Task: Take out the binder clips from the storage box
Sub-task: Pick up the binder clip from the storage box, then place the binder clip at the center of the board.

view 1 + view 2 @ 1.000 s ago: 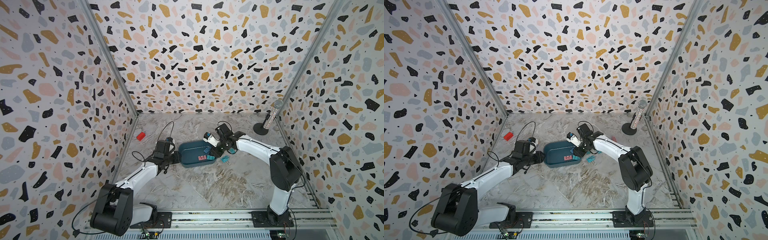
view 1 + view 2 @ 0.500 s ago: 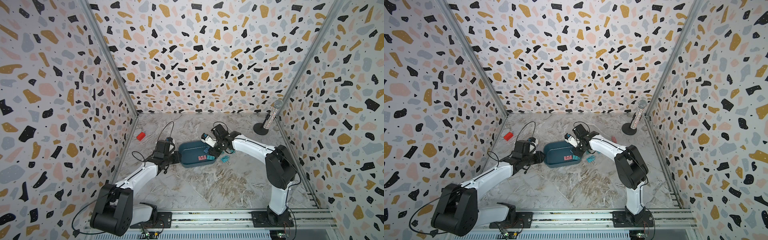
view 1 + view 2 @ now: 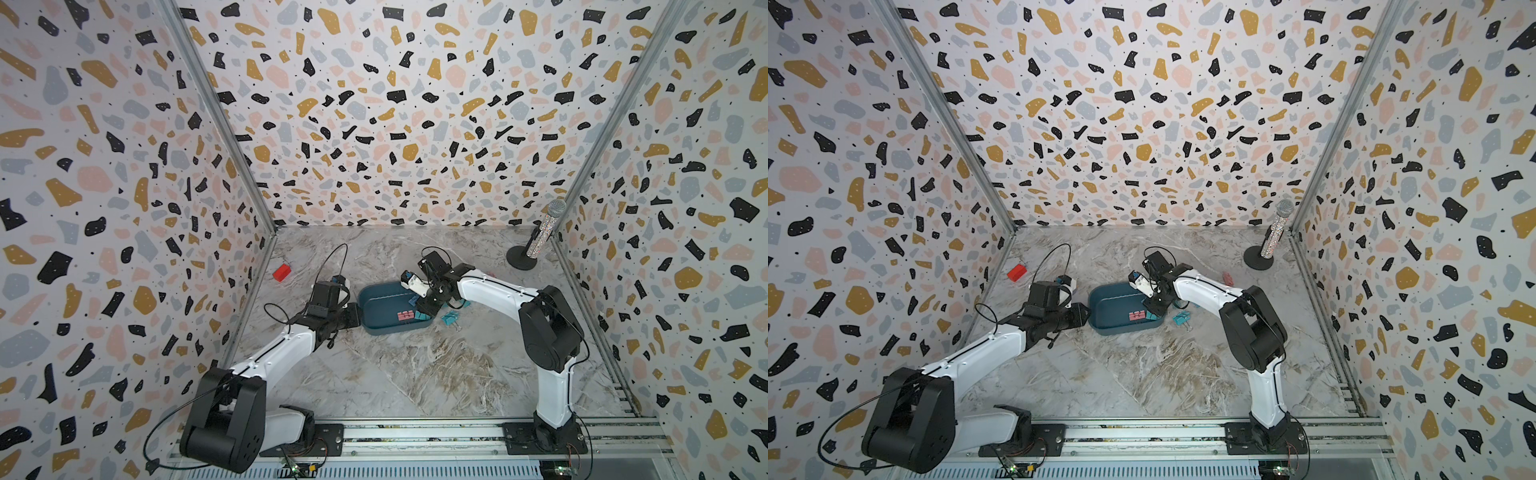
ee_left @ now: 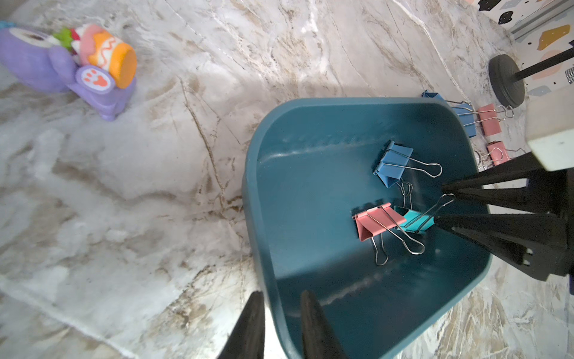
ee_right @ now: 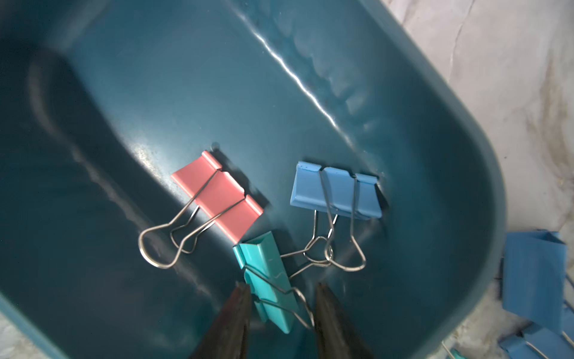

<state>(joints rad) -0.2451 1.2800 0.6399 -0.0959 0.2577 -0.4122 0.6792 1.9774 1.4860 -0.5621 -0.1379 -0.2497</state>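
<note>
The storage box (image 3: 376, 301) sits lidless in the middle of the table (image 3: 415, 374) in both top views. At its 9 o'clock end the left gripper (image 4: 282, 298) pinches the box wall, one finger outside the rim and one inside, which I take as steadying it. From the 3 o'clock side the right gripper (image 5: 282, 287) reaches down into the box. Its fingers (image 5: 233, 320) are spread either side of the teal clip (image 5: 264, 279) and not visibly clamped on it.

Just past the box's 3 o'clock end lie the clips already out (image 3: 451, 318), several in blue, pink and teal. Three are left inside, bunched toward that end: a pink clip (image 5: 217, 195), a blue clip (image 5: 335, 192) and the teal one. By my judgement the job is well past halfway, with three picks left.
</note>
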